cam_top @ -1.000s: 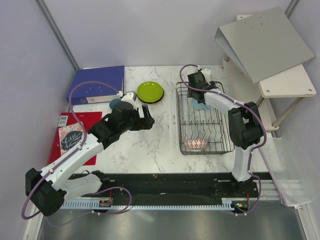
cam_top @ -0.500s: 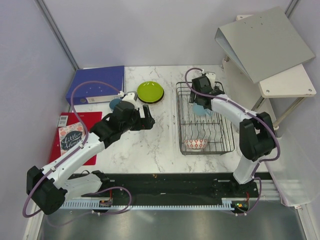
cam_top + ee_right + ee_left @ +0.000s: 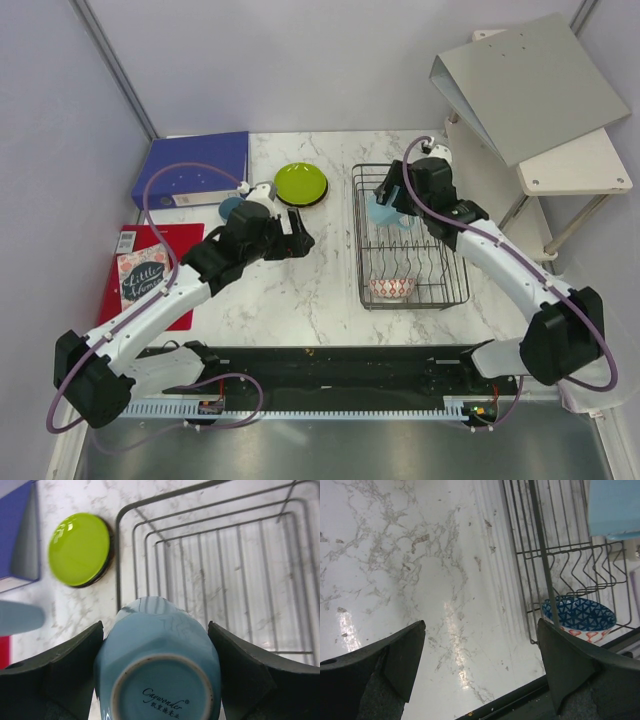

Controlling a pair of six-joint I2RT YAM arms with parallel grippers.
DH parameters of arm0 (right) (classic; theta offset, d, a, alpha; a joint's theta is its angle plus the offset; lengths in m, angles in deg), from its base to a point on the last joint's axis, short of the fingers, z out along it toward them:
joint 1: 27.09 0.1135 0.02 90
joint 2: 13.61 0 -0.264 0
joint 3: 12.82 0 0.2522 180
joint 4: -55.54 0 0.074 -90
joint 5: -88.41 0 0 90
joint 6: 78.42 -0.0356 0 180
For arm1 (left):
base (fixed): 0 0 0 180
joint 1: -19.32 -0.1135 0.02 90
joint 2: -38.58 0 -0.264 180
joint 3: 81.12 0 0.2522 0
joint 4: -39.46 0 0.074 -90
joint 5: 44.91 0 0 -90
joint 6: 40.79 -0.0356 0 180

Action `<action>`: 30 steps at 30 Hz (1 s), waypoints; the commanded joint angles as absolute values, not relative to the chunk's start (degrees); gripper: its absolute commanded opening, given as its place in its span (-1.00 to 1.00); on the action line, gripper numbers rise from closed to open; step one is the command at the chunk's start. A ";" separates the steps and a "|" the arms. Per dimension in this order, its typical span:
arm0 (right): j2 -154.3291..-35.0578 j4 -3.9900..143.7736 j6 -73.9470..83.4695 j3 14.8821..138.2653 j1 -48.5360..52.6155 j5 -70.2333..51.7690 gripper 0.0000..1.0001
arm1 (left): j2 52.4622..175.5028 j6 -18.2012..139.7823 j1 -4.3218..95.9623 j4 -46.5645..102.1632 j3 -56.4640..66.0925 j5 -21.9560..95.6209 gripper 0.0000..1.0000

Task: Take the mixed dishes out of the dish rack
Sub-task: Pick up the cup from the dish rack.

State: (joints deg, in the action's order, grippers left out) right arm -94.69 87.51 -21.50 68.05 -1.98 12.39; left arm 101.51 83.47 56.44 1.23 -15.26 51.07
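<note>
My right gripper (image 3: pixel 390 203) is shut on a light blue cup (image 3: pixel 380 211), holding it on its side above the far left part of the black wire dish rack (image 3: pixel 455 285). The right wrist view shows the cup's (image 3: pixel 157 665) base facing the camera, with both fingers against its sides. A patterned bowl (image 3: pixel 391 288), blue inside and red-and-white outside, sits at the rack's near end (image 3: pixel 577 617). A lime green plate (image 3: pixel 300 183) lies on the table left of the rack. My left gripper (image 3: pixel 297 241) hangs open over bare marble. A second light blue cup (image 3: pixel 230 207) stands by the left arm.
A blue ring binder (image 3: pixel 192 168) lies at the far left, and a red book (image 3: pixel 145 272) lies nearer on the left. A grey binder (image 3: pixel 530 85) rests on a white shelf at the far right. A black rail (image 3: pixel 330 365) runs along the near table edge.
The right arm swung its elbow out to the right, and its gripper carried the cup up and a little left over the rack. The left arm barely moved.
</note>
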 commanded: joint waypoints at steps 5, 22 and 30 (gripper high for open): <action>-80.07 51.40 -40.53 50.11 -6.34 -13.35 -1.00 | 92.65 93.48 55.88 28.91 -24.01 34.30 0.99; -86.56 -12.00 -78.60 28.01 -12.50 -28.84 -1.00 | 108.17 109.33 54.92 71.92 -28.43 16.27 0.98; -84.28 -9.29 -76.85 28.28 -11.88 -32.00 -1.00 | 109.77 103.45 54.92 66.14 -22.10 17.05 0.92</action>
